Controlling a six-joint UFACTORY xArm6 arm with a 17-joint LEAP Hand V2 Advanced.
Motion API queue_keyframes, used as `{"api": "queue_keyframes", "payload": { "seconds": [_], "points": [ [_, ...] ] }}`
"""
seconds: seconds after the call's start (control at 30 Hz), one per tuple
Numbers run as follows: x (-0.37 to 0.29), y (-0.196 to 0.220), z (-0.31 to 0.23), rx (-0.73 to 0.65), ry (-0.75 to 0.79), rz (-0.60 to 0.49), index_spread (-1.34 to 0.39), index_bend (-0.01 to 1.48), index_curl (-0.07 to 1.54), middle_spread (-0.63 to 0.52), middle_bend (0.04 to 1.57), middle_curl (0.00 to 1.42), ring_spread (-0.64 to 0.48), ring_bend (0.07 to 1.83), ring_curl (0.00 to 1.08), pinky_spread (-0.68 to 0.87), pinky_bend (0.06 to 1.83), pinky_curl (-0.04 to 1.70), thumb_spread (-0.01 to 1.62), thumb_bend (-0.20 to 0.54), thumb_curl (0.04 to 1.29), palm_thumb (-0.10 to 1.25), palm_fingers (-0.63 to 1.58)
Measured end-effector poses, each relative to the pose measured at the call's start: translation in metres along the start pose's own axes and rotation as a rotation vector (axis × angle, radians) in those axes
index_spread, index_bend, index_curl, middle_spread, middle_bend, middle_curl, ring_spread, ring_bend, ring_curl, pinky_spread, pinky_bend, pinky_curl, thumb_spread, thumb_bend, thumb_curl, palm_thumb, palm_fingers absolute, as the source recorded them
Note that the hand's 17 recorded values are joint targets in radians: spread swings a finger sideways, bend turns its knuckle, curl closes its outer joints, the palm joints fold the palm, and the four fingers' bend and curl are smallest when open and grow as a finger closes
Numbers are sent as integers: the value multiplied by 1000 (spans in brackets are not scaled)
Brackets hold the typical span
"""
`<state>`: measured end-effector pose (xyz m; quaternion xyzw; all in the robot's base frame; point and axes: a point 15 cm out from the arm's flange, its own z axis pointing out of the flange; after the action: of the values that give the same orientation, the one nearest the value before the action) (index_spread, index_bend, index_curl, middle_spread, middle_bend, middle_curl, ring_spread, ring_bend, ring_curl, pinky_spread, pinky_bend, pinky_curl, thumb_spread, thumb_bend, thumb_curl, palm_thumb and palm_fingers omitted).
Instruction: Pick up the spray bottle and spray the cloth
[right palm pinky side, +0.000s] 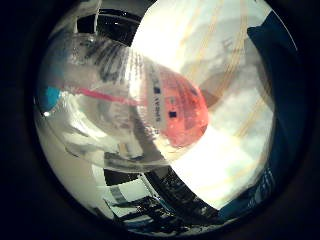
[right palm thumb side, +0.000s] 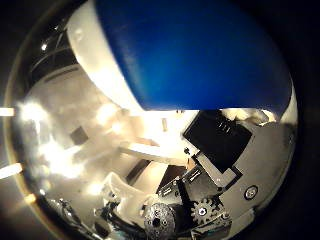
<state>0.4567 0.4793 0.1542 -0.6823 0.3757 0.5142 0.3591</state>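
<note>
Much of the little-finger-side palm view is filled by the spray bottle (right palm pinky side: 125, 107), a clear body with an orange-red label and a thin pink dip tube seen inside it, so the bottle is judged to lie very close against the palm. A small teal-blue part shows at 1 end of it, probably part of the sprayer, though this cannot be told for certain. Beyond the bottle a white cloth with pale yellow stripes (right palm pinky side: 235, 75) is seen, well lit and apparently spread on the surface below; whether that surface is a table cannot be made out. The bottle is held across the view in front of the cloth and apart from it, which fits a bottle lifted clear of the cloth in readiness for spraying.

In the thumb-side palm view a broad blue rounded part with a white edge (right palm thumb side: 195, 55) is pressed close to the camera; it is taken to be the bottle's spray head, though this is not certain. Black, white and geared parts of the robot hand (right palm thumb side: 215, 175) are seen folded in beside it. The fingers are judged to be curled round the bottle, since it sits so near the palm. Whether a finger rests on the trigger cannot be told, nor which way the nozzle points.
</note>
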Motion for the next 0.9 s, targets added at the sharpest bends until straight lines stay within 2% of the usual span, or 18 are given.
{"api": "queue_keyframes", "payload": {
  "seconds": [0.1,0.17,0.27,0.37,0.47,0.9],
  "points": [
    [1,3,0,-12,8,-3,-405,184,725,-100,764,529,-156,1081,579,-388,894,850,958,-41,522,758,464],
    [1,7,1,-31,11,-4,-427,197,680,-72,646,480,-136,963,537,-236,811,846,958,-52,468,686,199],
    [3,15,3,-65,26,-3,-421,178,567,-29,519,407,-60,754,423,87,683,751,929,-55,395,563,6],
    [4,19,4,-82,38,-8,-407,160,492,-5,445,370,28,649,363,252,595,663,894,-47,359,489,-36],
    [4,19,2,-84,43,-12,-391,149,409,8,359,337,96,560,314,343,513,563,868,-38,338,458,-27],
    [-4,18,-4,-85,40,-22,-375,151,280,45,233,318,149,417,252,364,473,402,843,-37,317,442,7]
  ]
}}
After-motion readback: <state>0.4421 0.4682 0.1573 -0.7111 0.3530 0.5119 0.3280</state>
